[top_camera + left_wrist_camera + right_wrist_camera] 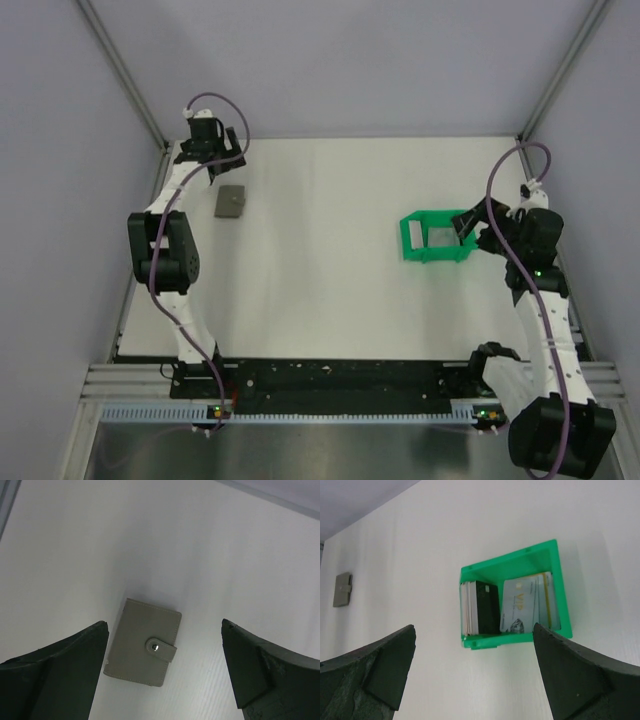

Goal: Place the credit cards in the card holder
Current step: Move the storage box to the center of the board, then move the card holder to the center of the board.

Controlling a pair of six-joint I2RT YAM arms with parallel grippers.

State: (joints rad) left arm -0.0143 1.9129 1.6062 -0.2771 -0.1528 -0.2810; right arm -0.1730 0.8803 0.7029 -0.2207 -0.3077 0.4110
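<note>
Green tray (pixel 510 560) walls hid part of the credit cards (pixel 522 605) inside; count unclear. Grey card holder (pixel 142 650), snap tab closed, lay flat near my left pincer (pixel 164 625). Both it and my right pincer (pixel 473 627) stood wide open, empty.

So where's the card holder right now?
In the top view, the card holder lies closed on the table, far left, right by the open left gripper.

The white table (pixel 330 300) is carrying the card holder (pixel 231 202); the green tray (pixel 410 240) is sitting well right of that holder.
</note>
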